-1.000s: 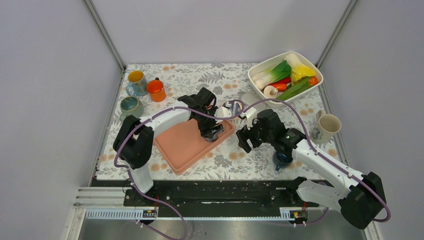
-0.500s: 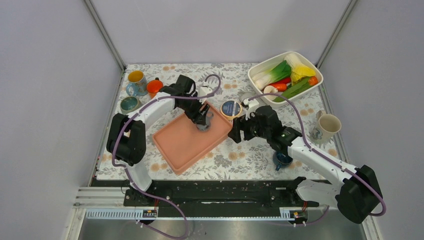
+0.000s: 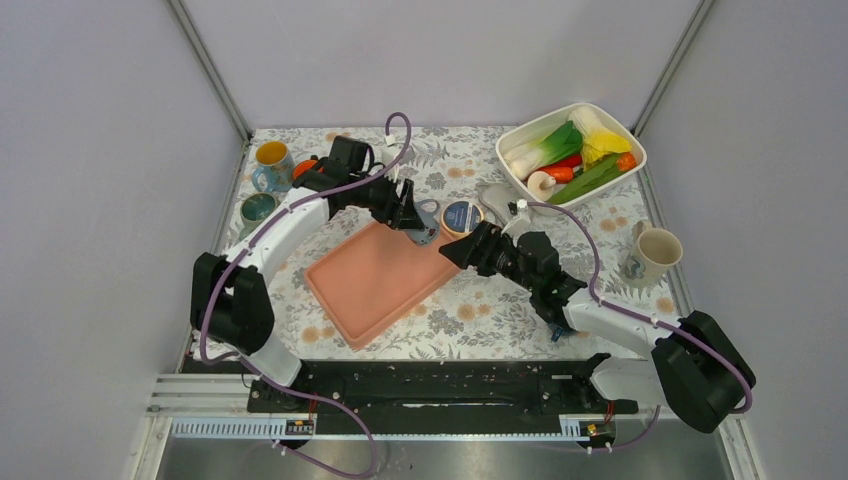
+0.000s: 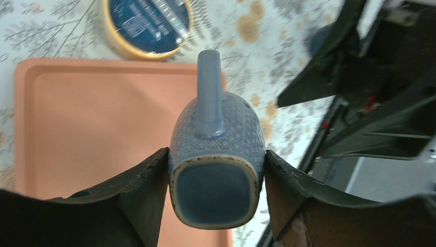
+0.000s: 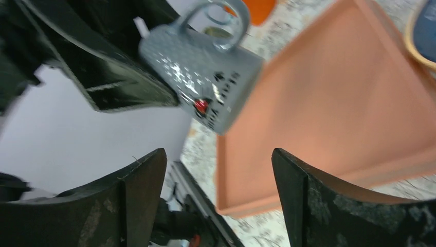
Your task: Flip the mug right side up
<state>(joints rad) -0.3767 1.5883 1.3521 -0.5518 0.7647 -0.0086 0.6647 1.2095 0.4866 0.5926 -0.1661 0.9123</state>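
Observation:
A blue-grey lattice-textured mug is held on its side in the air between the fingers of my left gripper, handle pointing away from the wrist camera. A cream-rimmed end faces that camera. From above, the left gripper holds the mug over the far right corner of the pink tray. My right gripper is open and empty just right of the mug. In the right wrist view the mug hangs tilted above and beyond the open right gripper.
A round yellow-rimmed blue lid lies beside the tray. A white basin of vegetables stands at the back right, a cream mug at the right, a dark blue cup under the right arm. Three cups stand at the back left.
My left gripper has lifted the mug off the tray and swung it toward the tray's far right corner. My right gripper has moved left toward the mug, still open.

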